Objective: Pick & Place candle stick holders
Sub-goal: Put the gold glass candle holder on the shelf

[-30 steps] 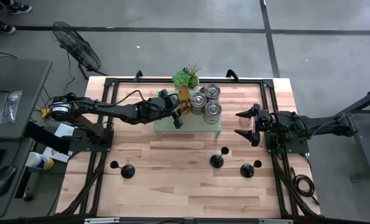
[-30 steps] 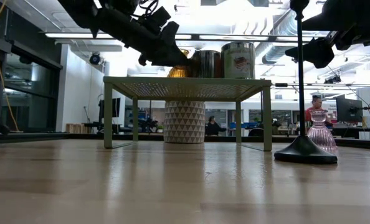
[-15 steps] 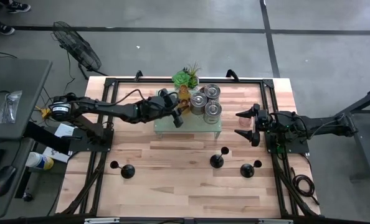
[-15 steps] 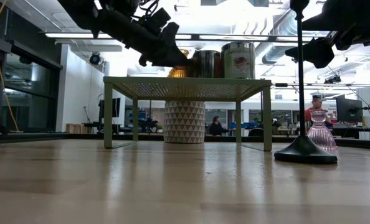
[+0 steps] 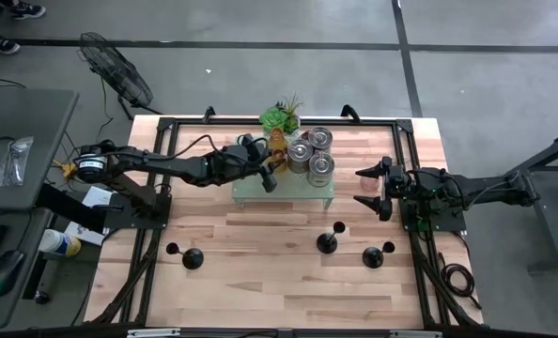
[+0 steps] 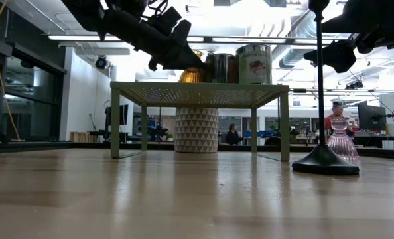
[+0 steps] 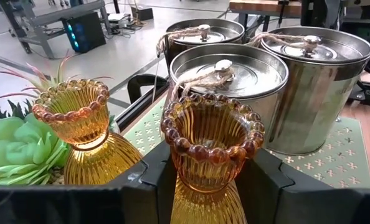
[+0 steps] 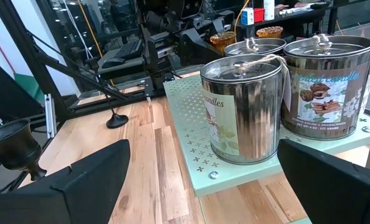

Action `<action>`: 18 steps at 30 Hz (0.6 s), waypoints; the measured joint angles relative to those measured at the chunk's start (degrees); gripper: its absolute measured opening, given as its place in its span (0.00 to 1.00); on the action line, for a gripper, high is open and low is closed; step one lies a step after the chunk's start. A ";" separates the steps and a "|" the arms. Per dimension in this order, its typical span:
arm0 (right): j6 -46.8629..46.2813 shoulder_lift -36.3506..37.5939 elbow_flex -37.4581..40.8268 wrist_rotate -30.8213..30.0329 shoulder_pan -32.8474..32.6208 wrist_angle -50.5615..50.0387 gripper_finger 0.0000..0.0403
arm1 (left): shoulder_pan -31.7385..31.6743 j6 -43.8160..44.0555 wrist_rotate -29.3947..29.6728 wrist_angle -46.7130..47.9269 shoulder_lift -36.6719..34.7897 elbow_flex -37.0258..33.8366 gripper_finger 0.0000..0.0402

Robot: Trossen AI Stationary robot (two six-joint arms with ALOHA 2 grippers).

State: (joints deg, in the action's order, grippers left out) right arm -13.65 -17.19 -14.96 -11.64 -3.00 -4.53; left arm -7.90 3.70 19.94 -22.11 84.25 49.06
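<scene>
- On the left, the left pincer (image 5: pixel 271 174) reaches over the pale green perforated stand (image 5: pixel 253 191) and is clamped on an amber glass holder (image 7: pixel 211 140); the wrist view shows its 2 dark fingers (image 7: pixel 149 180) pressed against the glass on either side.
- Just beside it stands a 2nd amber holder (image 7: pixel 85 134), next to the green spiky plant (image 5: pixel 279 116); 3 silvery tins (image 5: pixel 312 155) stand at the right rear of the stand.
- Progress, as I judge it: 2 amber pieces and 3 tins are on the stand, the gripped one not yet released or not yet lifted — I cannot tell which.
- Still on the bare worktop (image 5: pixel 260 272): 3 black holders (image 5: pixel 328 242) with round bases and thin stems — 1 at the front left, 2 at the front right — and a pinkish glass piece (image 5: pixel 368 204) by the right arm.
- At the right edge, the right pincer (image 5: pixel 373 188) waits with its jaws spread wide, holding nothing.
- The worktop is pale planked wood in a black frame; around it lie grey concrete floor, a floor fan (image 5: pixel 115 70) and a desk (image 5: pixel 16 150), with an open workshop behind.
</scene>
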 joint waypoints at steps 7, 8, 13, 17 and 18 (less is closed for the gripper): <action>0.00 0.01 0.00 0.00 0.01 0.00 0.99 | 0.01 1.54 -1.26 -2.57 2.24 -0.02 0.32; -0.01 0.00 0.00 0.00 -0.01 0.00 0.99 | 0.00 1.66 -1.24 -2.56 2.32 -0.02 0.32; -0.02 0.02 0.00 0.00 0.01 0.02 0.99 | 0.02 1.23 -1.14 -2.38 2.27 0.00 0.32; -0.01 0.02 0.00 0.00 0.00 0.02 0.99 | 0.02 1.11 -1.03 -2.25 2.27 -0.01 0.32; -0.01 0.02 0.00 0.00 0.01 0.00 0.99 | 0.02 1.10 -1.00 -2.25 2.27 -0.01 0.32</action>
State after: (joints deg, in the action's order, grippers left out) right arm -13.66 -17.17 -14.96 -11.64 -2.99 -4.54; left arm -7.88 4.80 18.95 -24.36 86.52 49.05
